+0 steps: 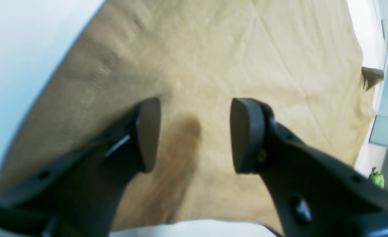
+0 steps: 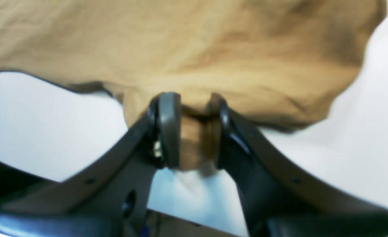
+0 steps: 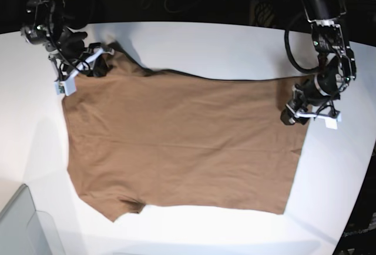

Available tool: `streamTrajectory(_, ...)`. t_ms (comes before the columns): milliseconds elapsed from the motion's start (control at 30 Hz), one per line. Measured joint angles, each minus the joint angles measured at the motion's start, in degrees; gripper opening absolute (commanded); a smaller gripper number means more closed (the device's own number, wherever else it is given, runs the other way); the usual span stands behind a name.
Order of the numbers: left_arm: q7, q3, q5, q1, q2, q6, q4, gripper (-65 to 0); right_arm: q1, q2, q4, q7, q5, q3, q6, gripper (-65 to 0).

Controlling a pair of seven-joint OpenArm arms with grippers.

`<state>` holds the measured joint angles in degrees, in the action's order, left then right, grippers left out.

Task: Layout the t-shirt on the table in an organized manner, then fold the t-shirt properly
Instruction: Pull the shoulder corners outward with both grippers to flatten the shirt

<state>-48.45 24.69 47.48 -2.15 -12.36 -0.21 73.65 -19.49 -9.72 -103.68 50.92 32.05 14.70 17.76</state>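
The tan-brown t-shirt (image 3: 182, 143) lies spread almost flat across the middle of the white desk (image 3: 194, 43), a sleeve folded under at its near corner. Farther back, the left gripper (image 1: 194, 135) holds its fingers wide apart above one shirt edge. At the far corner, the right gripper (image 2: 194, 131) has its fingers pinched on a bunch of the cloth.

One t-shirt (image 3: 182, 143) — one table (image 3: 194, 40) — two grippers: left gripper (image 3: 292, 114), right gripper (image 3: 98, 64).
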Motion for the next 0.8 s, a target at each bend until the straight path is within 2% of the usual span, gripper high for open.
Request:
streamTrajectory(200,-0.3,0.0,-0.6,-0.7,0.1,0.2,0.0,-31.3,-0.2,0.3,5.2,-0.1,-0.1,0.0,0.0,-48.6)
streamTrajectory(367,-0.3,0.0,-0.6,-0.8,0.1,0.2,0.0,-31.3,-1.6,-0.2,6.4,-3.2,0.5,-3.1,-0.2,-48.7)
streamTrajectory(567,-0.4,0.1,-0.6,-0.8,0.1,0.2,-0.1,-31.3,-7.2,-2.4,5.3,-9.1,2.1,-8.7,0.4,-48.8)
streamTrajectory(667,-0.7,0.1,-1.0,-0.9,0.0,0.7,0.4,-31.3,-10.8,-2.6,2.9,-9.7,1.8,-8.9,0.5,-48.8)
streamTrajectory(800,-0.7,0.0,-1.0,-0.8,-0.2,0.7,3.1,-31.3,-12.8,-4.9,1.8,-9.8,1.8,-8.9,0.5,-48.8)
